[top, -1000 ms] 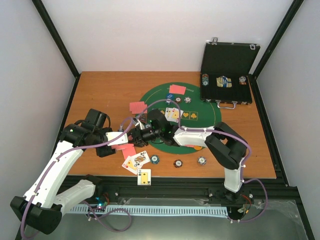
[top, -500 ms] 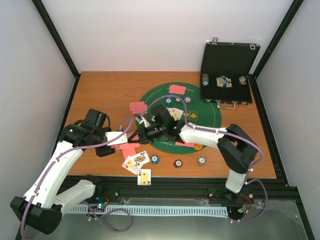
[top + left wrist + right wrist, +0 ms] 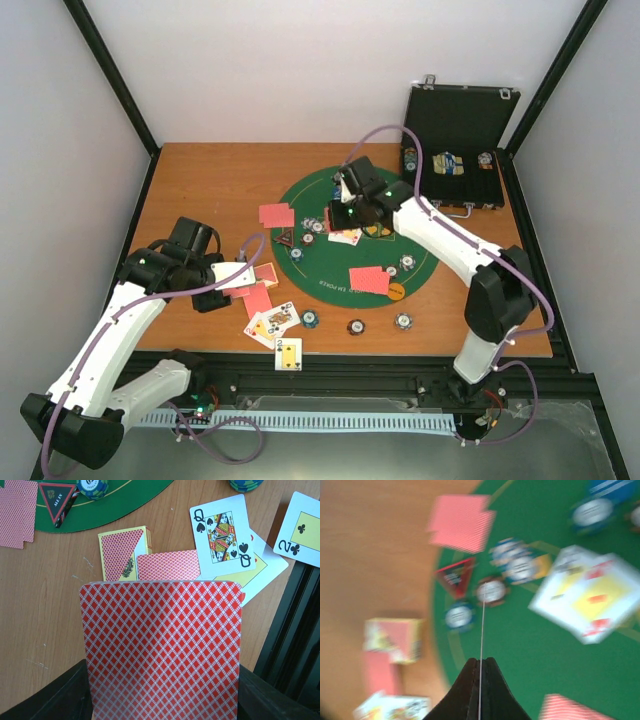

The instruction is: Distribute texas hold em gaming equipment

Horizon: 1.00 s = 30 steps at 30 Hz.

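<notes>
So the left gripper [image 3: 226, 279] is sitting at the middle left of the top view, clamped tight on a deck of red-backed cards [image 3: 162, 645]. In the left wrist view that deck is filling the whole lower half of the frame, back to the camera, with the dark fingers [image 3: 55, 702] poking out at the bottom corners. Right above it the card box [image 3: 124, 550] is lying on the wooden table [image 3: 40, 605], and a red-backed card [image 3: 169, 565] is touching the box's right side. The queen of spades [image 3: 221, 534] is lying face up at upper right, overlapping another face-up card, and the two of clubs [image 3: 302, 530] is sitting at the right edge.

The right gripper [image 3: 480, 666] is hanging over the upper part of the green mat [image 3: 310, 275], a bit left of the black case [image 3: 455, 150] in the top view. Its jaws are pinched completely together on what looks like an edge-on card [image 3: 481, 630], which is only showing as a thin pale line running up from the fingertips. The right wrist view is pretty blurry, but a brown-rimmed chip [image 3: 491, 591] is lying right at the top end of that line. The triangle [image 3: 456, 576] is just upper left of that chip, and a blue chip [image 3: 458, 616] is sitting left of the line. An orange disc [image 3: 397, 292] is lying near the mat's lower right edge, well apart from both grippers.
</notes>
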{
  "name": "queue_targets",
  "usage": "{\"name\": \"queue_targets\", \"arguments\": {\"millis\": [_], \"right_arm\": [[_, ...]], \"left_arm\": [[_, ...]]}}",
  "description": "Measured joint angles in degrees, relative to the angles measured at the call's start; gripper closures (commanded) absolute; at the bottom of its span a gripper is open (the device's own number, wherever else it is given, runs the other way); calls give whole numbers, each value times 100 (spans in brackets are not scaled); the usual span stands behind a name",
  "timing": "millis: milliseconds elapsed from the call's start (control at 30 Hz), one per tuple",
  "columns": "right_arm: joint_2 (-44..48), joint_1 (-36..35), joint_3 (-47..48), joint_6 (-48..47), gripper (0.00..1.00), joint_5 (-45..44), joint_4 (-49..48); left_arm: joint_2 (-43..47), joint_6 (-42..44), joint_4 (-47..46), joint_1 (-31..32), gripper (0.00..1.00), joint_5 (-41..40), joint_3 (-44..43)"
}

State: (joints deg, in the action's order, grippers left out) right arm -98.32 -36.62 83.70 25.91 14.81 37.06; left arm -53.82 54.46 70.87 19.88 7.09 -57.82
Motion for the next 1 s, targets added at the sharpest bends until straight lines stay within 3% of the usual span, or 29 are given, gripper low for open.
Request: {"name": "queue_targets", "arguments": {"millis": [133, 300, 400, 667, 1000], "right_arm": [[-549, -50, 743, -859, 97, -2358, 671], [-1663, -302, 802, -2039, 97, -5313, 693], [-2299, -446, 732, -2715, 97, -6363, 448], [-2704, -509, 960, -3456, 94, -6944, -9], [-2767, -505, 935, -3204, 75, -6196, 181]], "left_arm": [[0, -2, -2, 0, 73, 0, 0], [0, -2, 0, 0, 73, 2, -2], [0, -2, 0, 0, 73, 0, -2], [0, -2, 0, 0, 73, -2, -4], [0, -2, 9, 0, 73, 15, -7]]}}
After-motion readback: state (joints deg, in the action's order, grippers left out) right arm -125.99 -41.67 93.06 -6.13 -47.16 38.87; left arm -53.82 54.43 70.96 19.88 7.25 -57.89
